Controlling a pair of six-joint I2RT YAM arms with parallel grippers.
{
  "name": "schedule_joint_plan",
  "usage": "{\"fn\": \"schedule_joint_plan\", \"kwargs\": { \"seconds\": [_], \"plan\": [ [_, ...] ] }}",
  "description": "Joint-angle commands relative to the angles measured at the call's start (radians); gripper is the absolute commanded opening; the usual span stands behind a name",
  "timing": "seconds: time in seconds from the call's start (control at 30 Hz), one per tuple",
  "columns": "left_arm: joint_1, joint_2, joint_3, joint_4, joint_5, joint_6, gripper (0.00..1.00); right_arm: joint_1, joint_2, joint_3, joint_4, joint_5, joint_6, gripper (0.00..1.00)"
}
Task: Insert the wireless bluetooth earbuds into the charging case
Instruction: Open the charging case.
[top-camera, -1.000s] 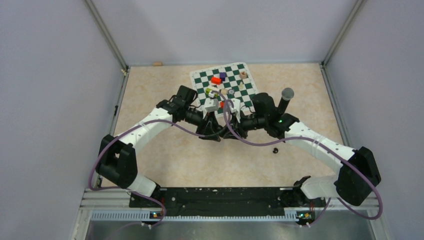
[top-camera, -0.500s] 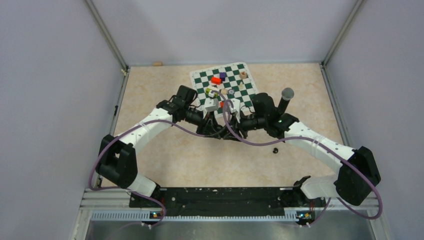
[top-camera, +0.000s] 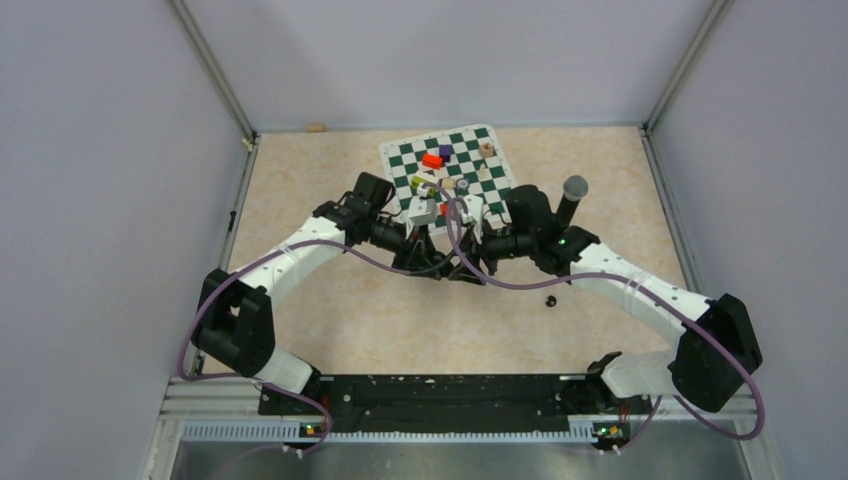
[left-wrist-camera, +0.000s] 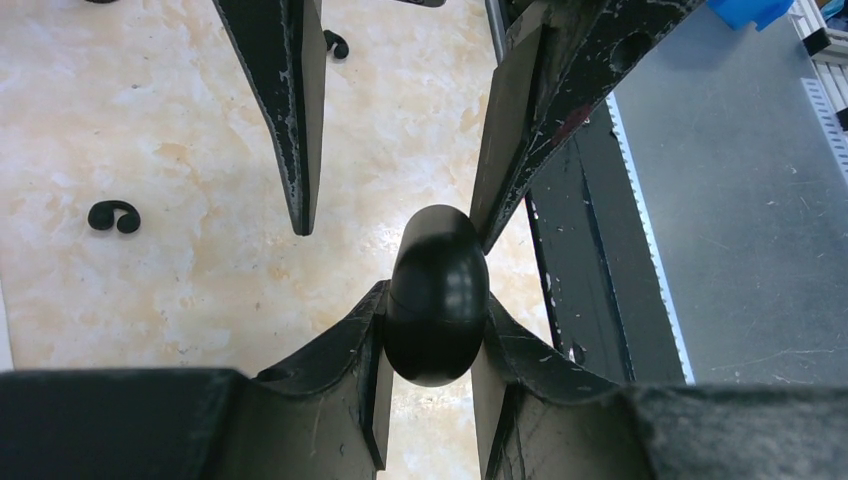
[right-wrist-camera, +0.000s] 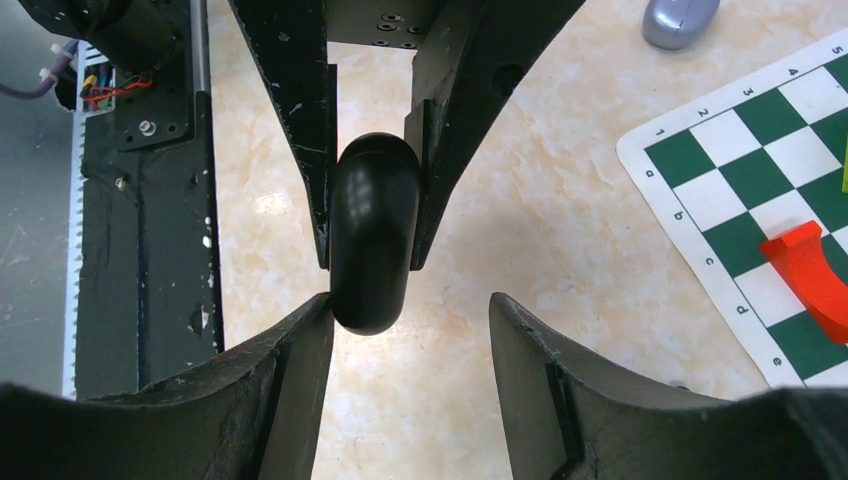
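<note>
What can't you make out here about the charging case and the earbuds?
- charging case: its inside shows nowhere; left gripper fingers cover its sides, arms hide it from above.
- black earbuds: too small on the bare tabletop, top view.
- grey rounded thing: cut by right wrist view's top edge.

Bright, even overhead light, soft shadows on the tabletop (top-camera: 330, 310). Wrist views crisp; pale sheen on the black case (left-wrist-camera: 437, 300), white glare patch beside it.

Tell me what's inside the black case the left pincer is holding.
Nothing inside shows: the charging case, clamped in the left pincer, is shut, just a black shell. Any earbuds in it are hidden. At least two black earbuds lie on the table.
</note>
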Motion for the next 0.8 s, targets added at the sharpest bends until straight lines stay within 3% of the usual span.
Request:
{"fn": "schedule_joint_plan", "kwargs": {
  "seconds": [0.0,0.4,0.77],
  "plan": [
    [-0.002,-0.029,-0.014,0.002,0.037,0.028,0.00,-0.021,-0.048,0.021,0.032,0.031,-0.010,0.58],
    [-0.001,-0.033,-0.012,0.001,0.045,0.026,0.00,-0.028,-0.091,-0.006,0.077,0.185,-0.027,0.58],
    [0.007,-0.029,-0.001,-0.003,0.037,0.021,0.00,-0.043,-0.183,0.033,-0.037,0.201,-0.124,0.71]
  ]
}}
